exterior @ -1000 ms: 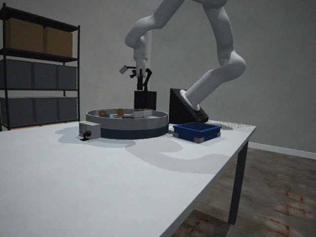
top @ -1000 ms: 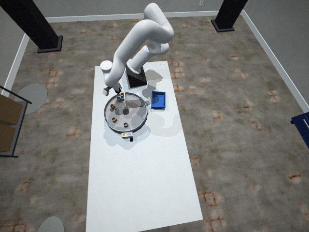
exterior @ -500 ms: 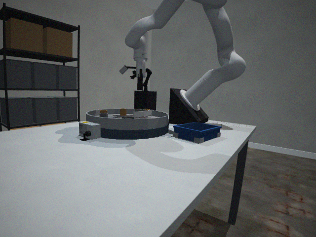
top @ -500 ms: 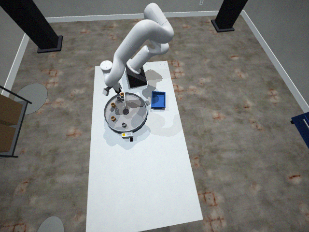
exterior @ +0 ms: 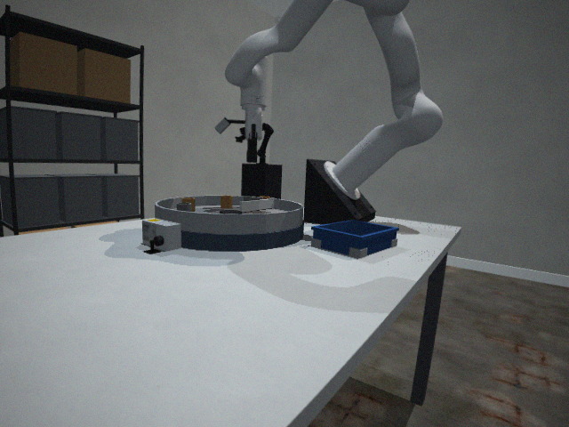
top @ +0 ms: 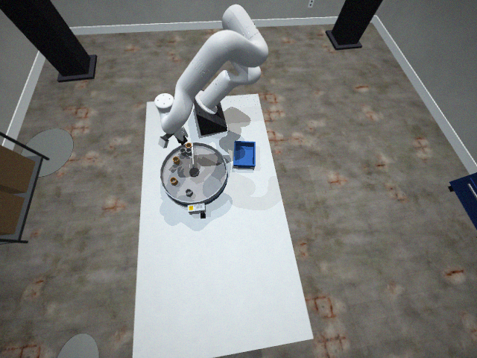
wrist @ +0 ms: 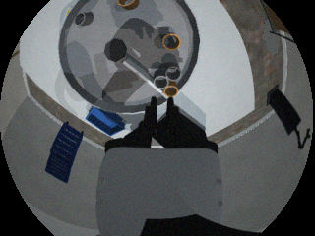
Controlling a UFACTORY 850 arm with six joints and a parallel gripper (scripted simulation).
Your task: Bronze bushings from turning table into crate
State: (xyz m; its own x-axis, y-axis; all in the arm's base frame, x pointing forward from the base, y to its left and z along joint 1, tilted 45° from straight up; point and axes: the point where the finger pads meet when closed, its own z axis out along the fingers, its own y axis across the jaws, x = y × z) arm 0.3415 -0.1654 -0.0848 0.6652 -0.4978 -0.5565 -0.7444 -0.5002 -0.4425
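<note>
Hovering beyond the turntable's far rim, I am planning to lower the empty, slightly parted gripper (top: 183, 142) (exterior: 257, 161) (wrist: 161, 104) around the far bronze bushing (top: 188, 145) (exterior: 263, 197) (wrist: 170, 95), sparing adjacent steel bushings (top: 188, 151) (wrist: 160, 77)

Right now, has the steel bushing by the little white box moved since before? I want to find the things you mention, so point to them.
Yes: in the top view, the steel bushing (top: 188, 195) (exterior: 183, 207) (wrist: 89, 19) went left against the white box (top: 199, 209) (exterior: 167, 235).
</note>
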